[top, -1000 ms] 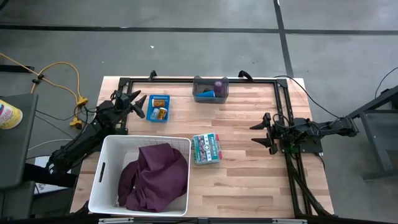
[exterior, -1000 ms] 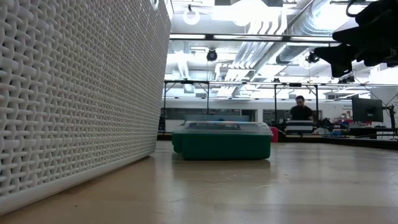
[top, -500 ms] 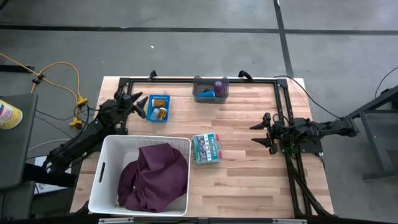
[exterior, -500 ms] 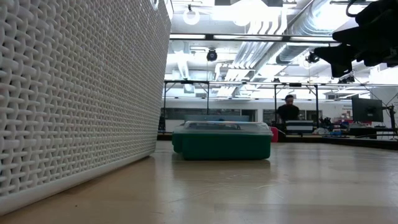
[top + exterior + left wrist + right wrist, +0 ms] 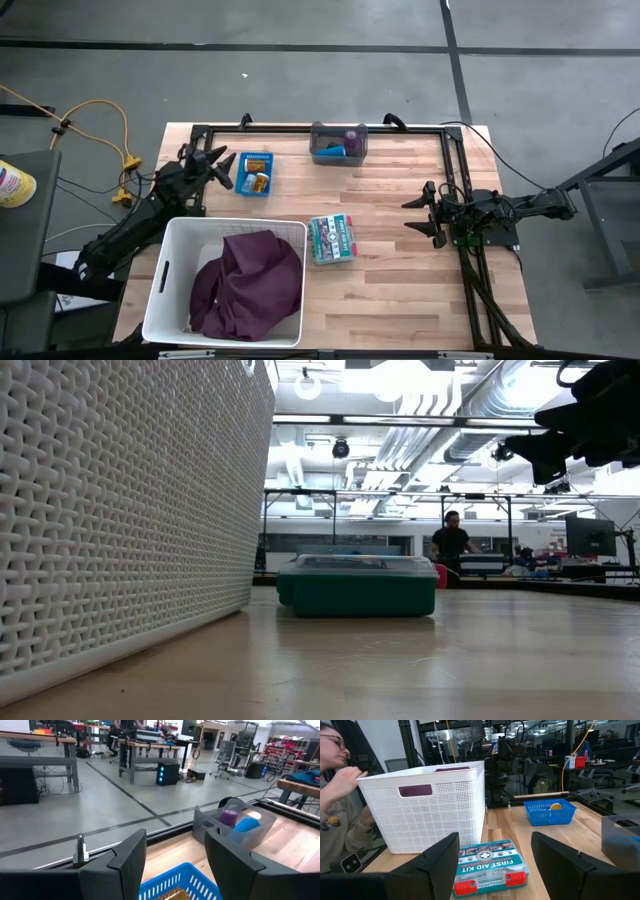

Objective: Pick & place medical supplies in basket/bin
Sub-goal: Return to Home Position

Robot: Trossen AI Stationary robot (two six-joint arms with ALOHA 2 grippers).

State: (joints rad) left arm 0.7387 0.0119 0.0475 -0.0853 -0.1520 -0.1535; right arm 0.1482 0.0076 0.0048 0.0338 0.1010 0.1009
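In the low view, the person (image 5: 450, 540) in the room behind the table is displaced to the left of the earlier position. On the table nothing is changed, and both arms are found almost where they were.

The left gripper (image 5: 222, 167) is held over the table's left rear part, just beside the blue bin (image 5: 257, 160) and behind the white basket (image 5: 165, 275). Its fingers (image 5: 130, 857) are spread wide, and nothing is held or touched by them. The right gripper (image 5: 408, 215) is kept at the table's right side, well apart from the first aid kit (image 5: 333, 239); its fingers (image 5: 442, 855) are likewise spread wide and empty.

The maroon cloth (image 5: 250, 280) is heaped inside the white basket. The orange bottles (image 5: 260, 181) are contained in the blue bin. The blue roll (image 5: 333, 150) and the purple roll (image 5: 354, 134) are kept in the grey bin (image 5: 338, 157) at the rear edge. A second person (image 5: 335, 795) is seen beside the basket in the right wrist view.
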